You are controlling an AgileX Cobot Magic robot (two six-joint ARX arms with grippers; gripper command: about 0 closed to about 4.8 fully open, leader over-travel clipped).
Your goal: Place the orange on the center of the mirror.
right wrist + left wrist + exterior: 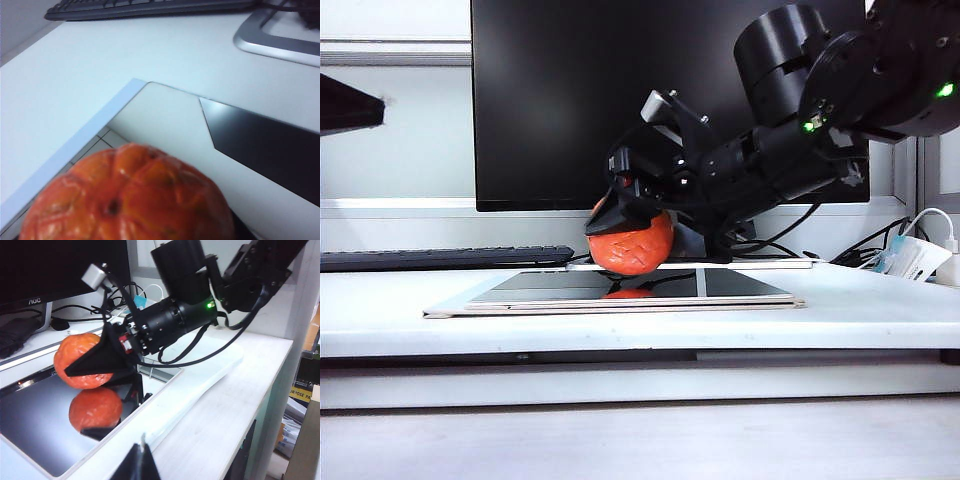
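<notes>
The orange is a wrinkled orange-red ball, and my right gripper is shut on it, with a dark finger across its side. It hangs just above the mirror, a flat dark panel with a pale rim, near the panel's middle in the exterior view. Its reflection shows right under it. In the right wrist view the orange fills the near field over the mirror. My left gripper stays off to the side above the table, its fingers pressed together on nothing.
A big black monitor stands right behind the mirror on a silver foot. A dark keyboard lies at the back left. Cables and a white adapter sit at the back right. The table's front edge is close.
</notes>
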